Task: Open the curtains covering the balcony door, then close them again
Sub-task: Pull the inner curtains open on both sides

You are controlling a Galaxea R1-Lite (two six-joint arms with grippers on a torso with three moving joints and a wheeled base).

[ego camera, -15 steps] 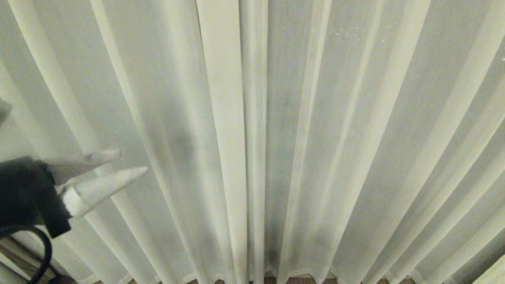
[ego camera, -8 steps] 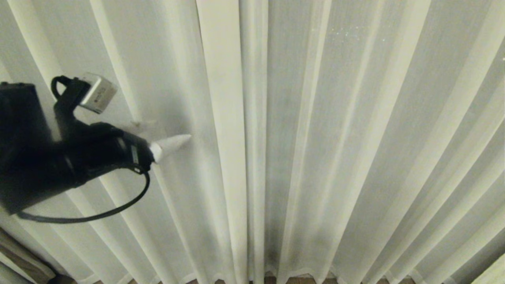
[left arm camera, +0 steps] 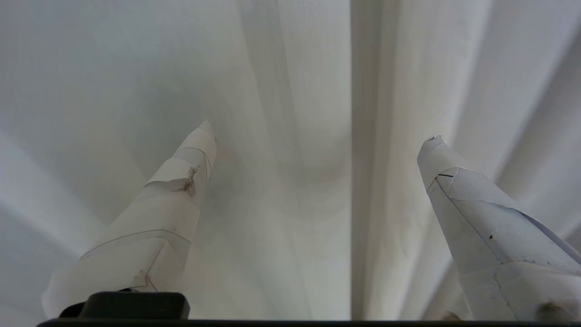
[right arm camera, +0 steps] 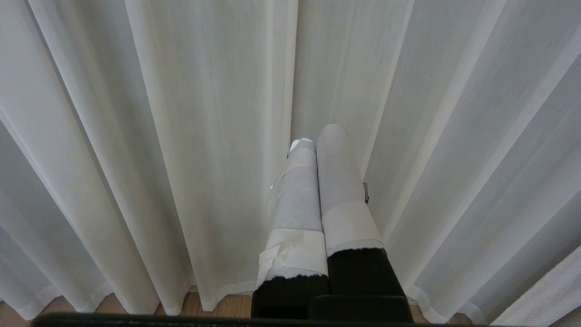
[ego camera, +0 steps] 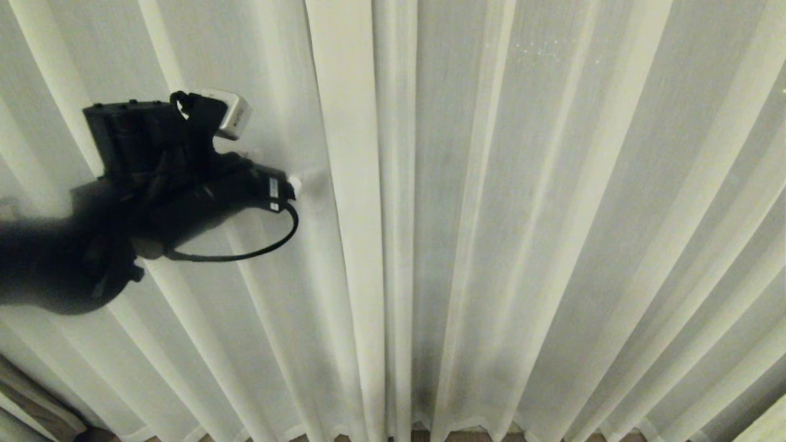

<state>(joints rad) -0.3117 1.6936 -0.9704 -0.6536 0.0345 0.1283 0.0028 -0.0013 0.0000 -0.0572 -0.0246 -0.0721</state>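
The curtains (ego camera: 491, 245), floor-length cream-white sheer panels with long vertical pleats, hung drawn across the whole view, hiding any door behind them. At the left, the left gripper (left arm camera: 317, 131) reached toward the fabric beside a thick central pleat, its white taped fingers (left arm camera: 181, 181) spread wide, likely to pinch a fold. The right gripper (right arm camera: 315, 136) hung low with fingers clenched together on nothing, apparently parked.

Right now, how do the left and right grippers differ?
Jaws: the left gripper stands wide open, its fingers spread apart; the right gripper is shut, fingers pressed together.
Place: the left gripper is raised before the curtains, tips reaching toward the fabric beside a thick pleat; the right gripper points about level at the curtains, outside the head view.
Shared: both have white tape-wrapped, tapered fingers, and neither holds any fabric.
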